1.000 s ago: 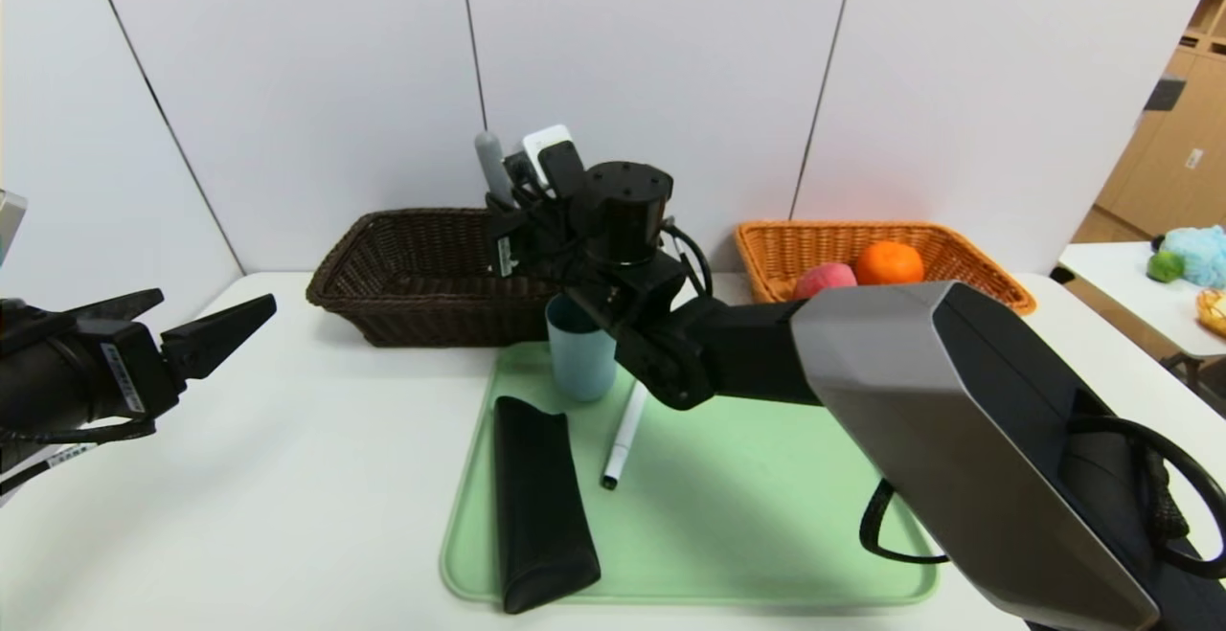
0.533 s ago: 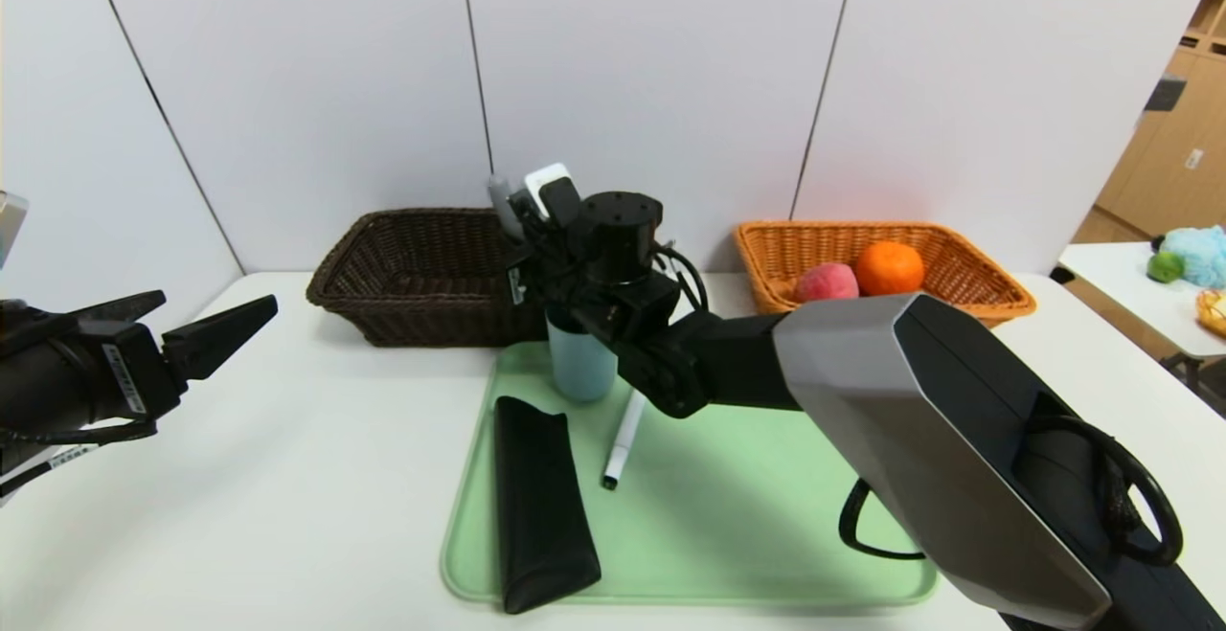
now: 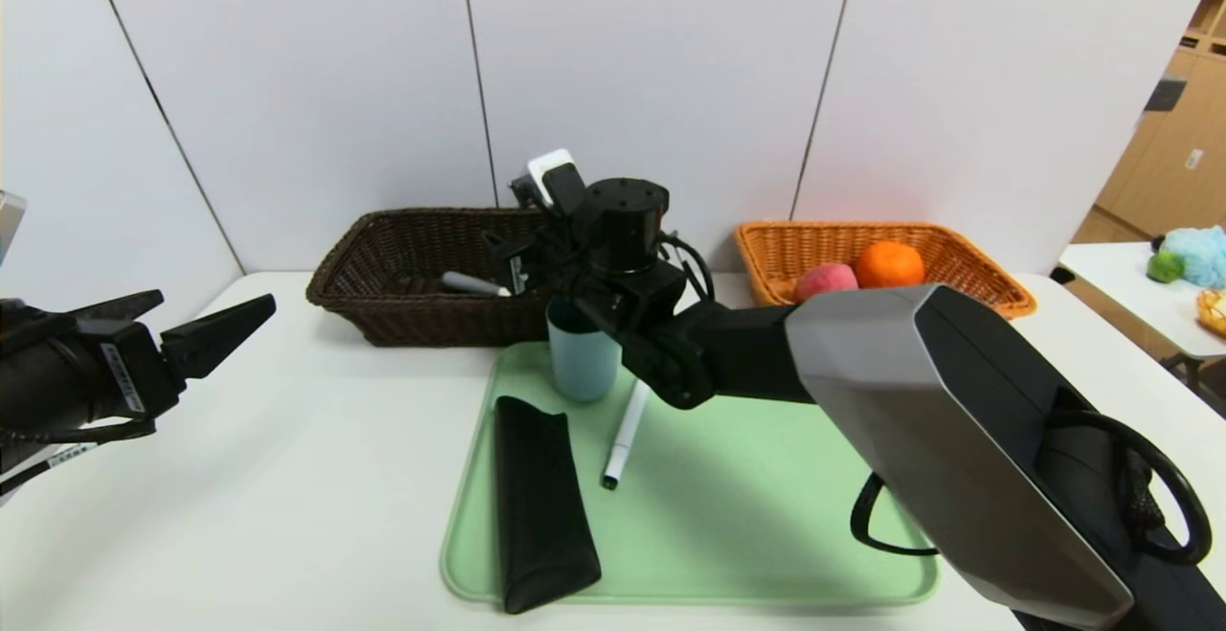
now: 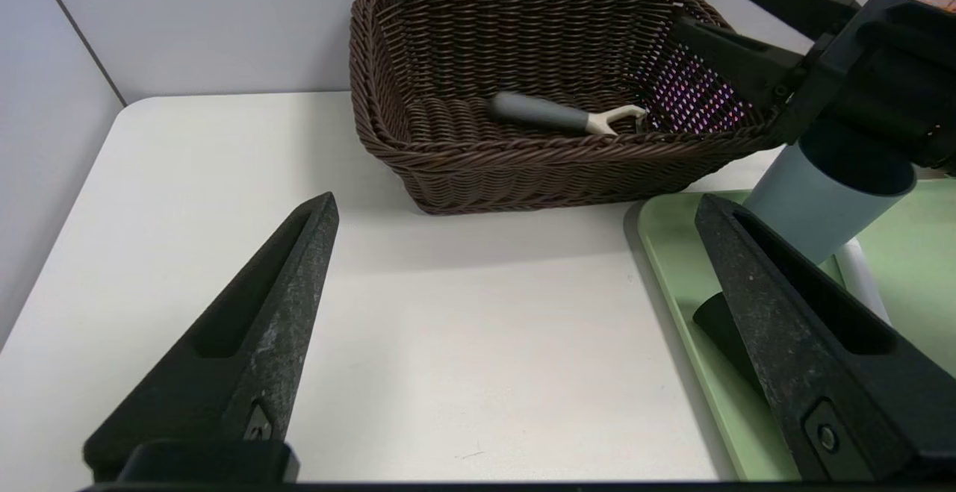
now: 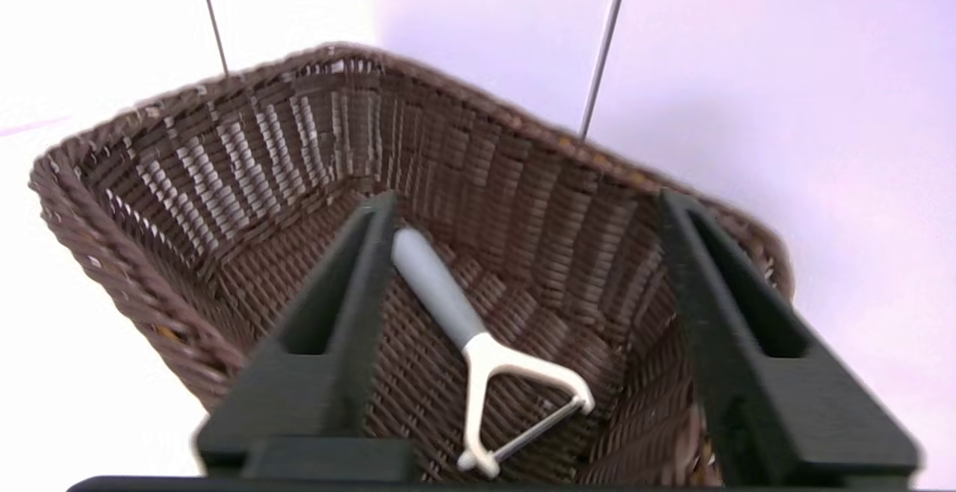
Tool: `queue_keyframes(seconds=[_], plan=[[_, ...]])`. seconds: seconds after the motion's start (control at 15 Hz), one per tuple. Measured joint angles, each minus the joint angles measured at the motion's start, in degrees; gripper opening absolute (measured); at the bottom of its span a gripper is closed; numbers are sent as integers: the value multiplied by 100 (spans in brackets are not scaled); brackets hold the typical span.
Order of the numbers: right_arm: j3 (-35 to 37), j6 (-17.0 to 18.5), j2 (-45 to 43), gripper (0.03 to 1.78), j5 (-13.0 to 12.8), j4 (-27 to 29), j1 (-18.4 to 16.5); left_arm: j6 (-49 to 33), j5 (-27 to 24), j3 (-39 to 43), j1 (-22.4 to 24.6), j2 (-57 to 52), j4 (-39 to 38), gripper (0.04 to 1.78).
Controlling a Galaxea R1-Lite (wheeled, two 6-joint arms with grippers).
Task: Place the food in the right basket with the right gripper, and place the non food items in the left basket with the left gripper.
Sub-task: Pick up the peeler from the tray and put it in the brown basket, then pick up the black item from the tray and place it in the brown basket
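The peeler point(image 4: 565, 114) lies flat on the floor of the dark brown basket point(image 4: 418, 44), its long axis along the basket's length, grey handle toward the left end and white head toward the right end. The right gripper point(image 5: 523, 328) hangs above that basket's right end with fingers spread and empty; in the head view it hides the peeler's head. The left gripper point(image 4: 515, 343) is parked at the table's left, also spread.
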Motion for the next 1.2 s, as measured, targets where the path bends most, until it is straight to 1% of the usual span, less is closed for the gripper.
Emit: queue_keyframes(seconds=[0.13,0.2,0.33,0.47,0.53,0.6,0.73,0.87,0.93,1.0,1.13,1.2], plan=[[6,-33,-227,134,-48,52,-74,-9,4,-6,4,-7,0,169],[22,-105,-412,138,-105,132,-132,-11,1,-11,4,-9,0,169],[144,-367,-939,145,-411,455,-328,-9,4,-46,4,-13,-2,169],[546,-701,-1616,151,-728,747,-685,-4,1,-77,1,-16,-33,169],[948,-855,-2057,153,-823,837,-947,-9,0,-85,0,-16,-105,169],[1409,-965,-2500,156,-856,883,-1223,-9,0,-91,-2,-13,-139,169],[2459,-1047,-3529,159,-800,997,-1880,0,-10,-116,-10,-2,-160,169],[3628,-955,-4574,162,-668,1086,-2654,-46,-11,-141,-88,6,-161,169],[4253,-824,-5125,163,-624,1111,-3071,-160,-10,-163,-190,11,-161,169],[4836,-692,-5586,164,-594,1136,-3408,-308,-11,-182,-322,15,-160,169],[5993,-488,-6583,166,-555,1197,-3946,-533,-2,-185,-667,15,-152,169],[6478,-433,-7052,166,-539,1285,-4112,-560,6,-179,-827,15,-133,169]])
